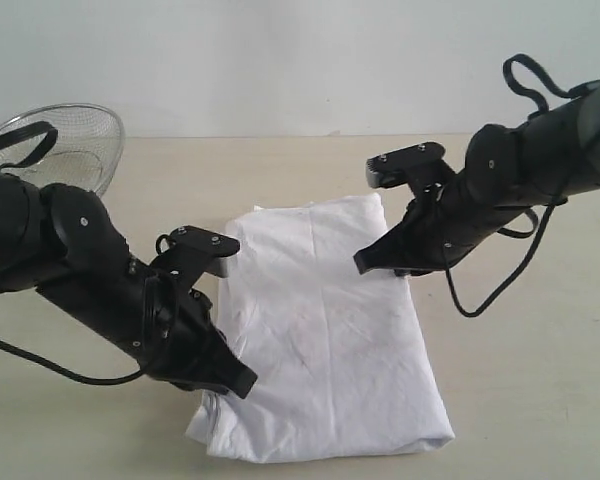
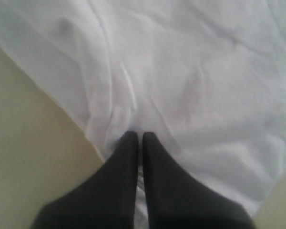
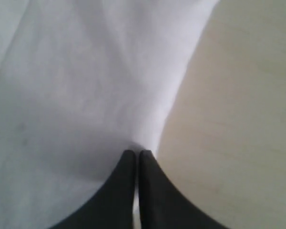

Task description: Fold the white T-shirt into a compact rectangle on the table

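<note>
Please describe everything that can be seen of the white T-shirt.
The white T-shirt looks like soft, thin cotton. It is wrinkled and folded into a long layered rectangle, plain side up. It lies flat on the table. The closed left pincer meets its near left edge and the closed right pincer its far right edge. Creases run to both tips, as if pinched.

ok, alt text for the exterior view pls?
A white T-shirt, folded into a rough long rectangle, lies on a beige table. The left gripper meets its near left edge and the right gripper its far right edge, both shut, apparently pinching fabric. A wire-mesh basket sits far left.
</note>
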Controlling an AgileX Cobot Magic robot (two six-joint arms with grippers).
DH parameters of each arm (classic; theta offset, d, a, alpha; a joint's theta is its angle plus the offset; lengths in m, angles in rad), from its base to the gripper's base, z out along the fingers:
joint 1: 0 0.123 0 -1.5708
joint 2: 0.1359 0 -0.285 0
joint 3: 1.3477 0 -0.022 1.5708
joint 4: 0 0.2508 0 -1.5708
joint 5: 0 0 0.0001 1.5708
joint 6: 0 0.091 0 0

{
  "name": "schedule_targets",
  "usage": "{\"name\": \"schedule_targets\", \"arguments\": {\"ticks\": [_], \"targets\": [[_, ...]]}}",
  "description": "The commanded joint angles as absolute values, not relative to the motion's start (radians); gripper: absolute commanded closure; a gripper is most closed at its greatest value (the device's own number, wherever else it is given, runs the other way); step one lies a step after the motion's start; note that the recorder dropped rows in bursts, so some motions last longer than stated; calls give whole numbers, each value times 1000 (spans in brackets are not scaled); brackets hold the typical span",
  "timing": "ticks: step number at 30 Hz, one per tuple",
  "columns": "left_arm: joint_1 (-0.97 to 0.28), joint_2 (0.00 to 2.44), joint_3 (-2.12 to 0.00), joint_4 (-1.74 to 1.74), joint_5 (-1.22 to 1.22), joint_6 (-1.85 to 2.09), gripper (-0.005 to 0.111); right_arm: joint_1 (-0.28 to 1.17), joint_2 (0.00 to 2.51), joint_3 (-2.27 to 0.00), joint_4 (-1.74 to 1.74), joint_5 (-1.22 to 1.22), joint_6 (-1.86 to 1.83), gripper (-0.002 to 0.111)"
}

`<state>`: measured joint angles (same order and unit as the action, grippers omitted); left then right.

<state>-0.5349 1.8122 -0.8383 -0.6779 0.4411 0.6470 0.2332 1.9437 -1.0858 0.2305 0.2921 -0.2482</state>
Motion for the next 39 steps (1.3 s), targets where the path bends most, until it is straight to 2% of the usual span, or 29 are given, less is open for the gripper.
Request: {"name": "schedule_targets", "arguments": {"ticks": [1,9,13,17,21,26,29,33,36,38,39], "targets": [[-528,1735,-877,-668,414,646,102,139,1862,-1112,218,390,-247,109],[-480,1566,-919,-611,336,635,102,59,1649,-1116,215,607,-310,109],[-404,1590,-910,-607,332,624,102,59,1666,-1116,234,665,-384,109],[-298,1627,-888,-605,323,624,102,31,1716,-1116,288,605,-419,109],[-159,1661,-859,-641,288,624,102,-21,1786,-1116,603,503,-618,109],[-48,1736,-873,-793,280,785,102,-55,1889,-1120,1068,636,-1164,109],[-8,1818,-915,-1037,413,1011,102,-66,1961,-1120,1275,721,-1288,109],[14,1905,-943,-1257,655,1181,102,-66,2005,-1120,1311,668,-1287,109],[-2,1910,-943,-1267,684,1183,102,-66,2005,-1120,1311,654,-1287,99],[-21,1910,-943,-1276,680,1185,102,-64,2005,-1120,1313,649,-1287,83],[-30,1910,-943,-1286,677,1185,102,-60,2006,-1120,1313,633,-1285,71]]}}
